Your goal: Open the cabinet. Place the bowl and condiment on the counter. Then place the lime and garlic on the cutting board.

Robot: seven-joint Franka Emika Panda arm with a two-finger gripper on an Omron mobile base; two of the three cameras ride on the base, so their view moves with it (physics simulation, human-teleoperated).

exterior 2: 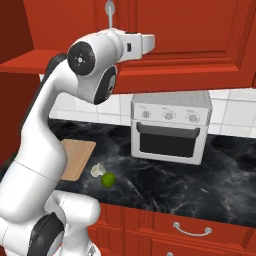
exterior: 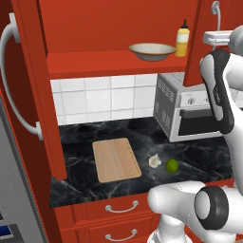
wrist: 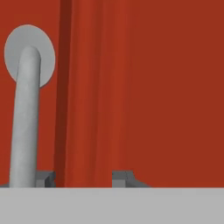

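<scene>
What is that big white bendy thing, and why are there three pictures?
It's a robot arm in a pretend kitchen. Two pictures come from cameras riding behind it, left and right. The third looks out from its hand, close up at a red cabinet door and its silver handle. The tool's tips sit apart, holding nothing. Both cabinet doors are open: a bowl and yellow bottle sit on the shelf. On the black counter lie a cutting board, garlic, a lime and a little oven.
</scene>
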